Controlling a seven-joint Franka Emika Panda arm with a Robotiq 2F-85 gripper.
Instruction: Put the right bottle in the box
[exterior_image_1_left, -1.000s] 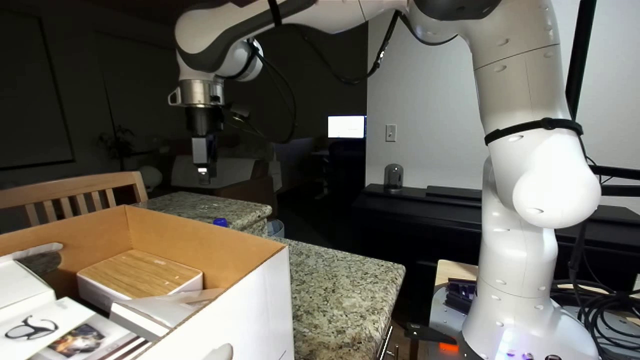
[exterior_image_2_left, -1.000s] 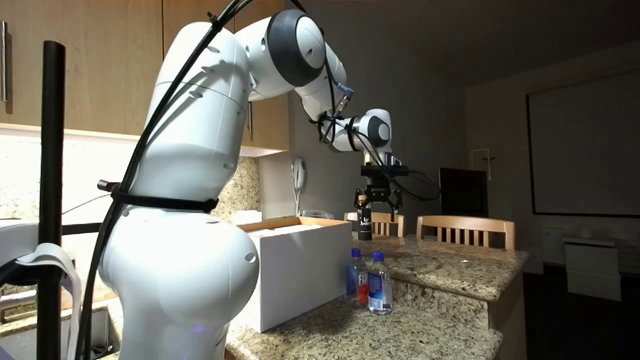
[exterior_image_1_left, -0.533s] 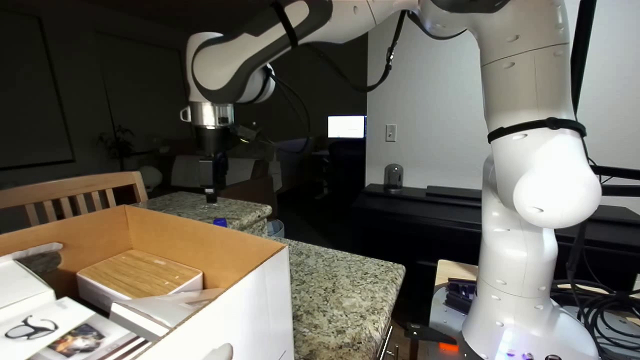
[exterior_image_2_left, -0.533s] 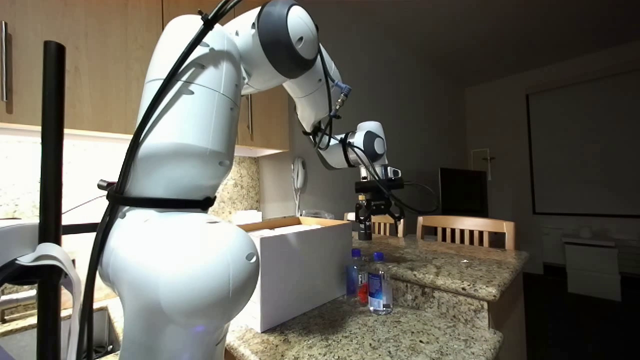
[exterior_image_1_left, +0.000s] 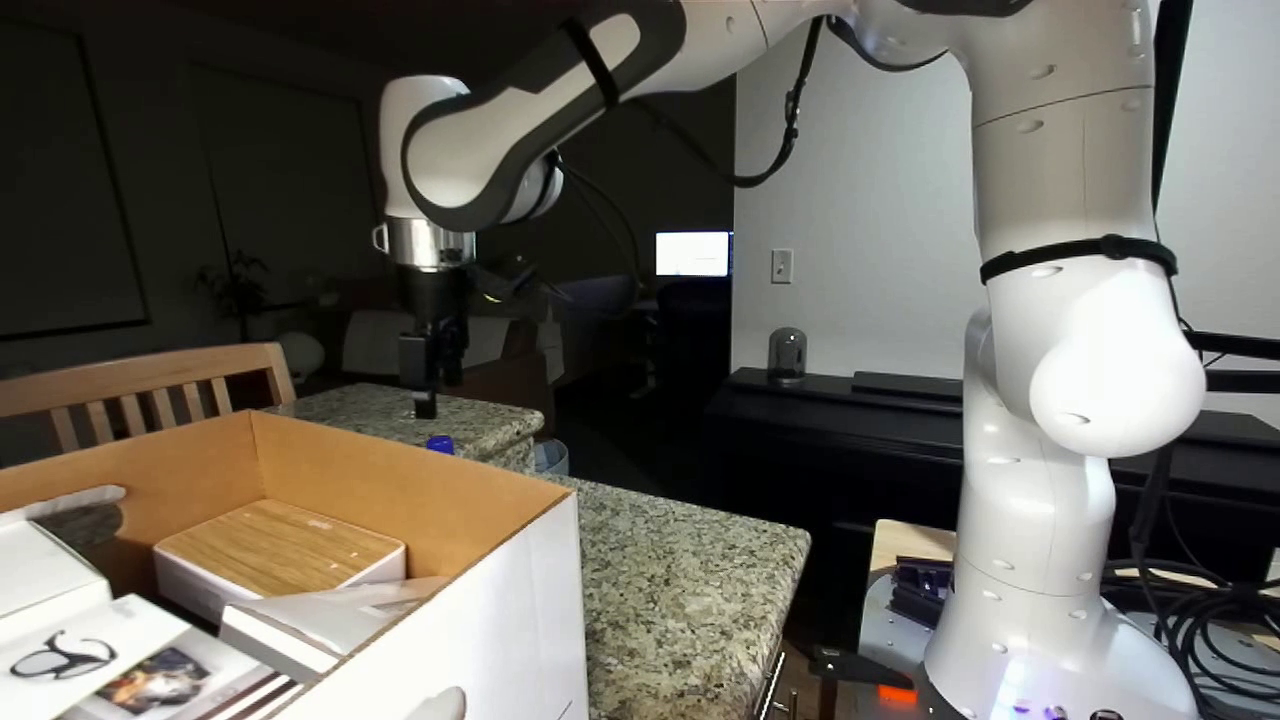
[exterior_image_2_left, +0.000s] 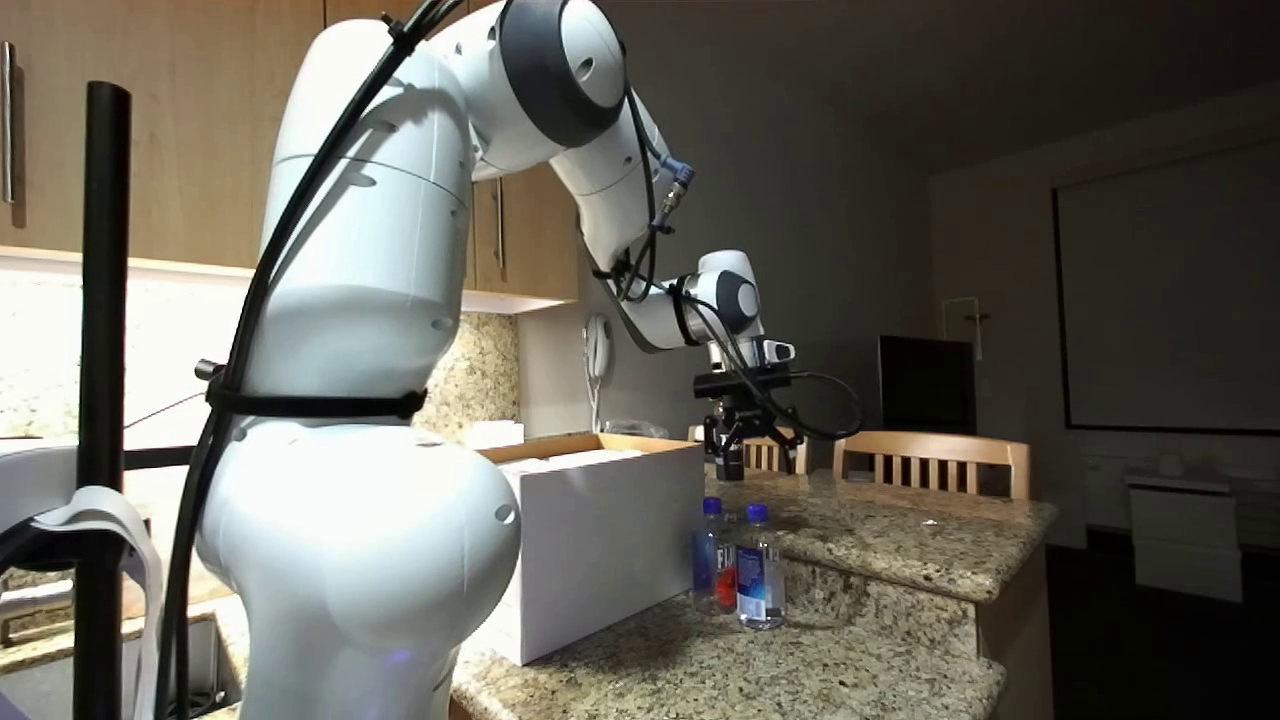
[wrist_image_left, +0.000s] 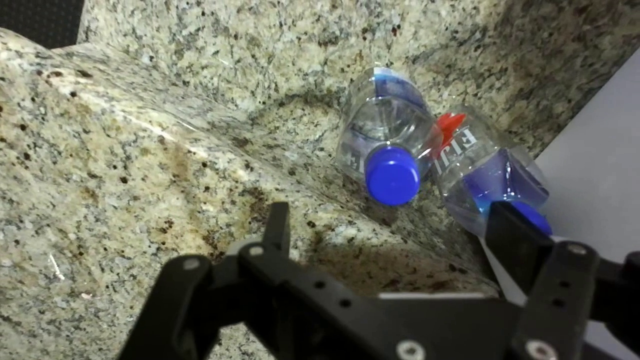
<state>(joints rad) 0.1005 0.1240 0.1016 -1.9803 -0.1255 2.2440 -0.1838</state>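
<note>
the gripper (wrist_image_left: 389, 206) is being held to one side of the box (exterior_image_2_left: 605, 545), jaws spread on nothing, while the right bottle (wrist_image_left: 485, 175) — presumably the one with no red showing, standing upright farther from that box — is being judged light, thin-walled and slippery, best gripped gently around its upper body.

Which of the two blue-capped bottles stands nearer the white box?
In an exterior view, it's the bottle with red showing, close beside the box; the other bottle shows no red there and stands farther from it.
</note>
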